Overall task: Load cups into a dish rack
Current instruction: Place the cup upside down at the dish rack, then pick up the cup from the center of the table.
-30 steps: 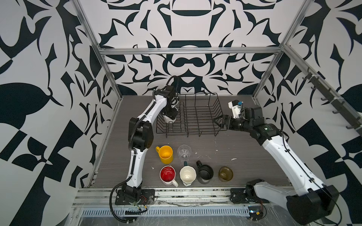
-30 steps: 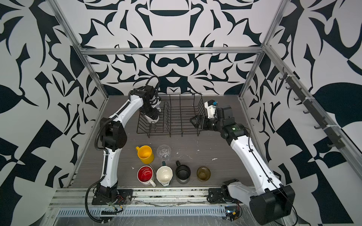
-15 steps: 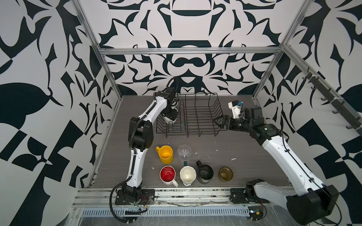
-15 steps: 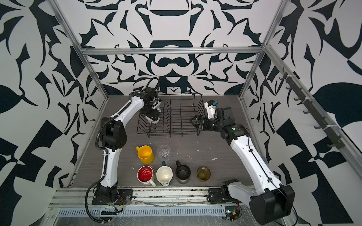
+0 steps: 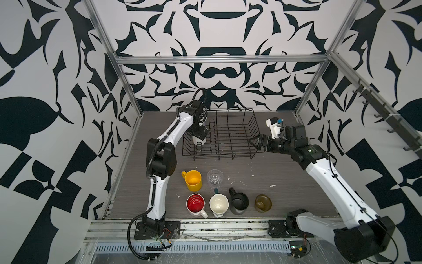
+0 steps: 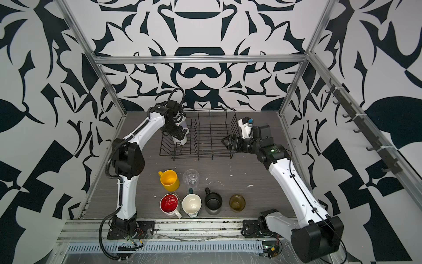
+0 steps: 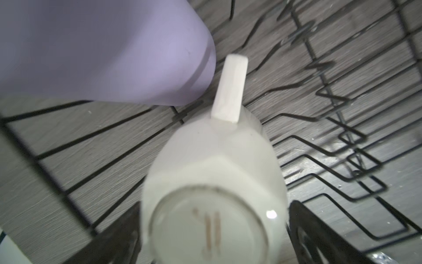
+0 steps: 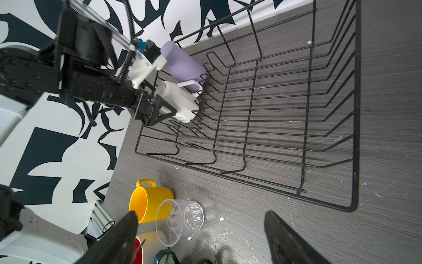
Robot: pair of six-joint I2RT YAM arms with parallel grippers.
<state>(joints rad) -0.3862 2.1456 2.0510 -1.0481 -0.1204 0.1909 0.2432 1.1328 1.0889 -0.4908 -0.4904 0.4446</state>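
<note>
1. At the far end of the table: dish rack, black wire, with two of the eight cups at its left end.
2. Left gripper — jaws spread to either side of the white faceted mug, with a sliver of gap showing, so the mug is judged released, not gripped. Right gripper: jaws wide apart and empty, just beside the rack's right end.
3. Loaded: lilac tumbler and the white faceted mug, close together, the mug's base turned up.
4. Left to load, all upright on the near table: yellow mug, clear glass, red-inside white mug, teal cream-inside mug, black mug, olive-brown cup — roughly a quarter done.
5. Writing: only a brown mark on the white mug's base, too blurred to read.
</note>
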